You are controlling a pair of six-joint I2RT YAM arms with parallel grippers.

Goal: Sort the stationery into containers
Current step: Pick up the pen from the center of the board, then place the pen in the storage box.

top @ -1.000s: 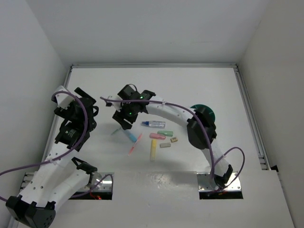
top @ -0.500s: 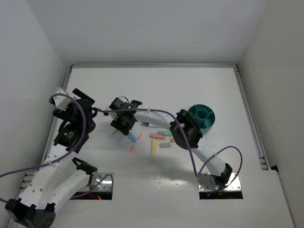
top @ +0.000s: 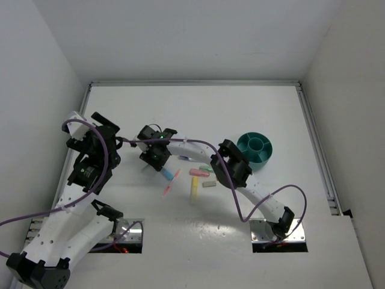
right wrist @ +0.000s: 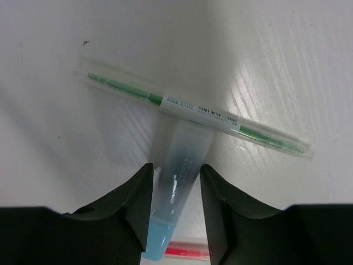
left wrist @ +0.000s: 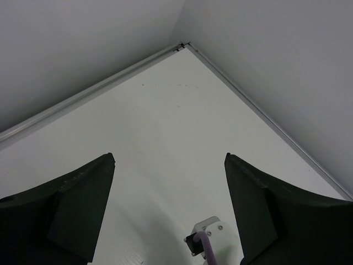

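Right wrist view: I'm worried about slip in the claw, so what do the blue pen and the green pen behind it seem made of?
The blue pen looks like frosted, translucent plastic with a matte finish: its barrel is cloudy, with an opaque light-blue end. The green pen is probably clear, glossy plastic: the green core shows through, and a white printed label wraps its middle.

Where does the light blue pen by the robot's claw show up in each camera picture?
Top external: light blue pen, left of centre, at the tips of the right gripper.
Left wrist: not in it.
Right wrist: bottom centre, between the fingers.
Shared landmark: the pink pen beside it.
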